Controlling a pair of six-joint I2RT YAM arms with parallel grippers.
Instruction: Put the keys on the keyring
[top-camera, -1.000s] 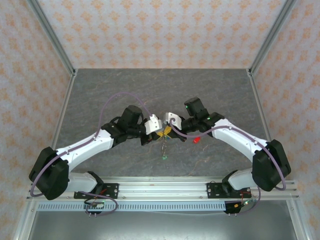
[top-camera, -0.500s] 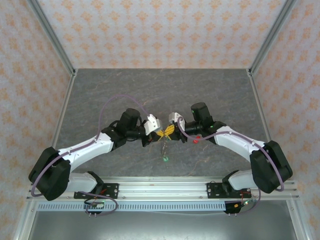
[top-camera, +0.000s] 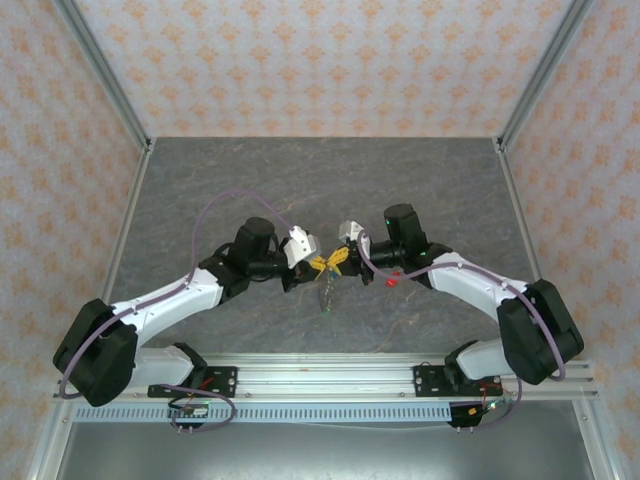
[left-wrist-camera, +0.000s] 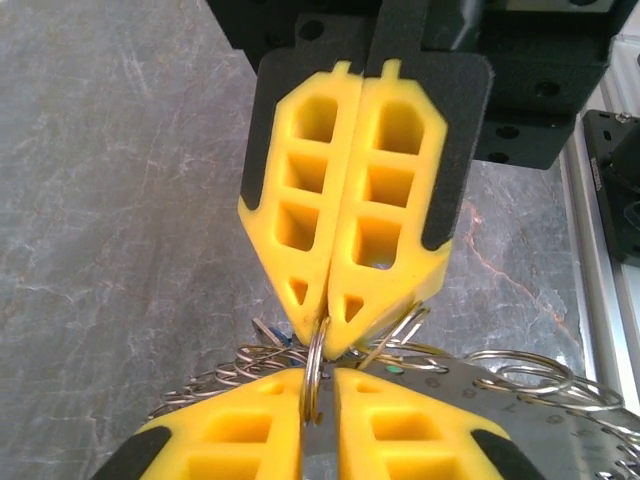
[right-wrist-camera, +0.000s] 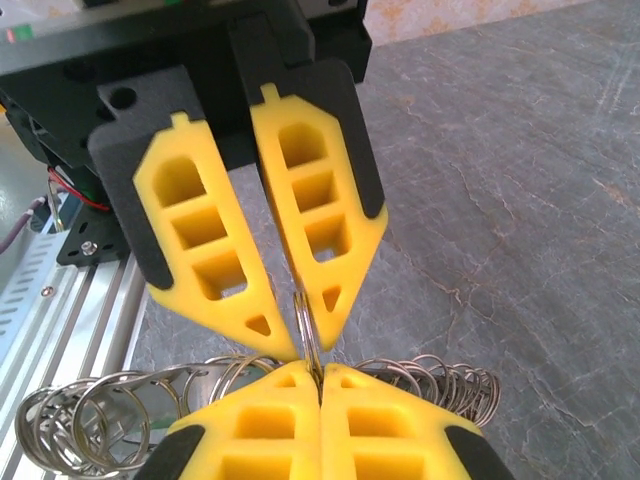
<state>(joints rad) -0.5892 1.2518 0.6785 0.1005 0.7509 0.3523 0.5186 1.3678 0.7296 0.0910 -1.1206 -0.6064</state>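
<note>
Both grippers meet tip to tip above the middle of the table. A small metal split ring, the keyring (left-wrist-camera: 315, 372) (right-wrist-camera: 307, 312), stands on edge between them. My right gripper (right-wrist-camera: 320, 372) (left-wrist-camera: 327, 338) (top-camera: 338, 262) is shut on it. My left gripper (left-wrist-camera: 318, 400) (right-wrist-camera: 308, 342) (top-camera: 318, 266) has its jaws a little apart, with the ring in the gap. A bunch of linked wire rings (right-wrist-camera: 440, 385) (left-wrist-camera: 220, 375) and a flat grey metal piece with a green spot (left-wrist-camera: 520, 400) hang below. A red key (top-camera: 393, 281) lies on the table under the right arm.
The grey stone-patterned table (top-camera: 300, 180) is walled by patterned panels on three sides. An aluminium rail (top-camera: 330, 378) carrying the arm bases runs along the near edge. Something small and green (top-camera: 327, 309) dangles below the grippers.
My left gripper's jaws have parted slightly. The right wrist turned a little. The dangling green piece sits a little higher.
</note>
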